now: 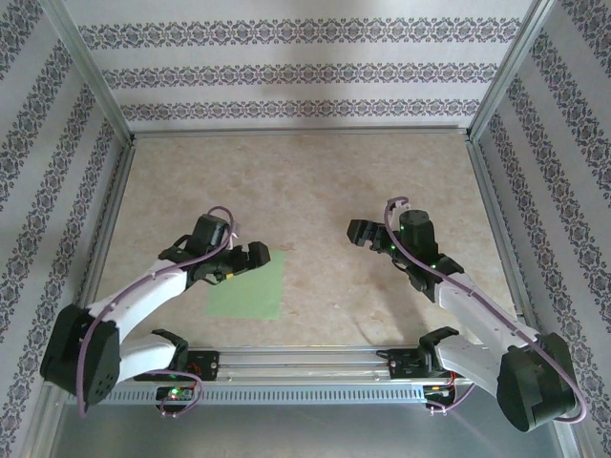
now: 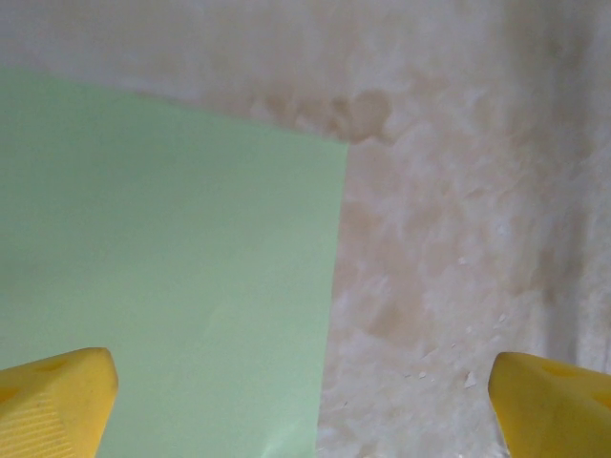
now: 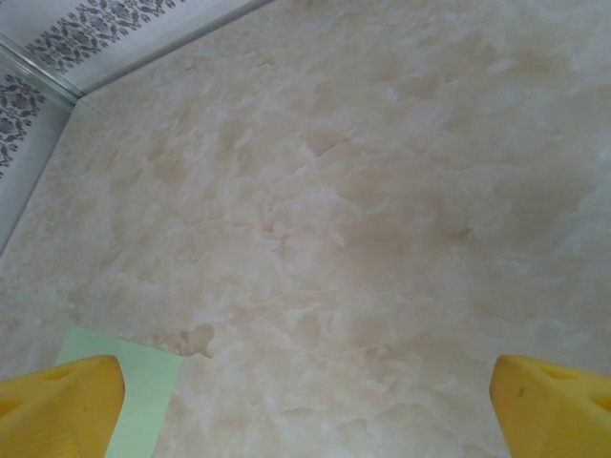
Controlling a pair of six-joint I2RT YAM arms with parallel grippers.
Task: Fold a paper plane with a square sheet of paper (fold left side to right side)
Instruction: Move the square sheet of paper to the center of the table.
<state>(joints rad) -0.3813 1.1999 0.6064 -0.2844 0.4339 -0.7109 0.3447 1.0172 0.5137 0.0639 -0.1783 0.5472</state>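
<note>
- The left gripper (image 1: pixel 254 256) hovers over the far edge of the square sheet of paper (image 1: pixel 248 296). Its yellow fingers (image 2: pixel 52 401) are spread wide and released, gripping nothing. One finger is above the green, the other above bare surface.
- The sheet lies flat and unfolded on the marbled tabletop (image 1: pixel 305 181), left of centre and near the near edge.
- The right gripper (image 1: pixel 360 234) hangs right of centre over bare tabletop, well apart from the sheet. Its claw is likewise released and empty, and a green corner shows by its left finger (image 3: pixel 57 405).
</note>
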